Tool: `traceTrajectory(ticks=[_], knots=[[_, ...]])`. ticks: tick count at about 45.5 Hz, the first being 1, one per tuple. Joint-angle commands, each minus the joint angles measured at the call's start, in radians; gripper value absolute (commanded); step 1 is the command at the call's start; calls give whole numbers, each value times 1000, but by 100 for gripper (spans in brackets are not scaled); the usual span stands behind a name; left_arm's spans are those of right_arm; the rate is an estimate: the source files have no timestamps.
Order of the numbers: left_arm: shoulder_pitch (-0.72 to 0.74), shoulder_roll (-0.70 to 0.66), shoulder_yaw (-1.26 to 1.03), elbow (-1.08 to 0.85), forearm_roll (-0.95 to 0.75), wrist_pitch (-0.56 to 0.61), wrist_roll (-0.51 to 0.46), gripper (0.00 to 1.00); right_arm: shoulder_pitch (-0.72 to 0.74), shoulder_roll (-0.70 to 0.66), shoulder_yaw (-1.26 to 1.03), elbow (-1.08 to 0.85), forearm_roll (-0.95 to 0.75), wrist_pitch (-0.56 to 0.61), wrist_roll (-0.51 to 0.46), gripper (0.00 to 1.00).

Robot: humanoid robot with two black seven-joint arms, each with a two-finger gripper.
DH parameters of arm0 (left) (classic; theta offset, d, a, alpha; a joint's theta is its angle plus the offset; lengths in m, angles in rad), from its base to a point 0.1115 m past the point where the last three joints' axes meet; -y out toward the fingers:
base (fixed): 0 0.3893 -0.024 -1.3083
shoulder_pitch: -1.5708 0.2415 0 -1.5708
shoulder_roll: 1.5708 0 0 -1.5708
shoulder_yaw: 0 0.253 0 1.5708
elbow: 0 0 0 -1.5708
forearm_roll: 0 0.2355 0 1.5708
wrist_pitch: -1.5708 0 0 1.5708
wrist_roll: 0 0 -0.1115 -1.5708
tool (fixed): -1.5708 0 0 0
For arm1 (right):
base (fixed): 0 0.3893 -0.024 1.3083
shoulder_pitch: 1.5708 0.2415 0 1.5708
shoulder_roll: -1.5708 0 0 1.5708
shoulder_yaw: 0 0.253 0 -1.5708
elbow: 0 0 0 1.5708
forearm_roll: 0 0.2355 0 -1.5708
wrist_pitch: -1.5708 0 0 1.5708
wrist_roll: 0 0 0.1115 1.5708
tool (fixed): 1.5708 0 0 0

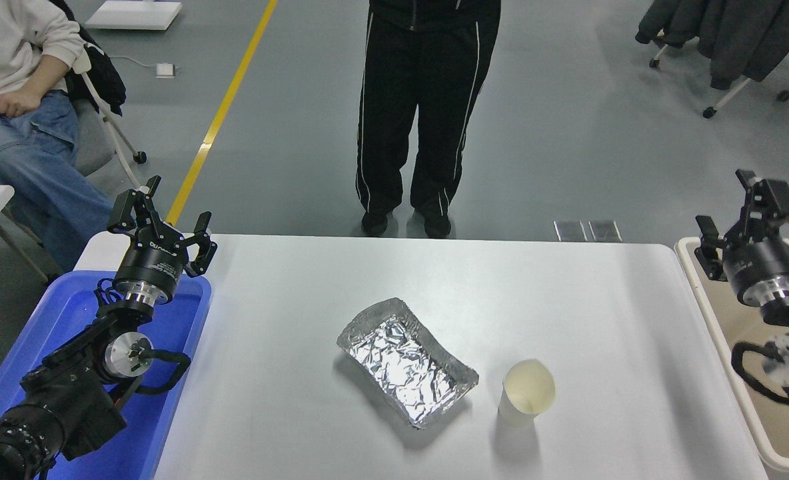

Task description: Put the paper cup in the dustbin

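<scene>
The white paper cup (pixel 526 392) stands upright on the white table (pixel 288 320), right of centre near the front, its cream inside showing. The beige dustbin (pixel 706 303) sits beyond the table's right edge, partly hidden by my right arm. My right gripper (pixel 741 213) is open and empty, raised over the dustbin's far end, well to the right of and beyond the cup. My left gripper (pixel 161 213) is open and empty, parked at the lower left over the blue tray.
A crinkled silver foil pouch (pixel 404 360) lies just left of the cup. A blue plastic tray (pixel 168 400) sits at the table's left edge. One person stands at the far side (pixel 428 107); another sits at the top left (pixel 21 100).
</scene>
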Motion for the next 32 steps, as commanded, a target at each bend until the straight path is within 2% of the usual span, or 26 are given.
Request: traceTrajectory(ticks=[1, 9, 19, 26, 32], knots=[[0, 0, 0, 0, 0, 0, 0, 100, 228, -212, -435, 119, -37, -3, -3, 99], [0, 0, 0, 0, 0, 0, 0, 100, 498, -295, -764, 278, -240, 10, -23, 99], [0, 0, 1, 0, 0, 0, 0, 100, 794, -277, -1126, 381, -442, 74, -35, 99], [0, 0, 0, 1, 0, 0, 0, 100, 901, -162, -1325, 395, -486, 112, -49, 99], [0, 0, 0, 0, 0, 0, 0, 100, 960, -16, -1499, 392, -466, 102, -116, 99]])
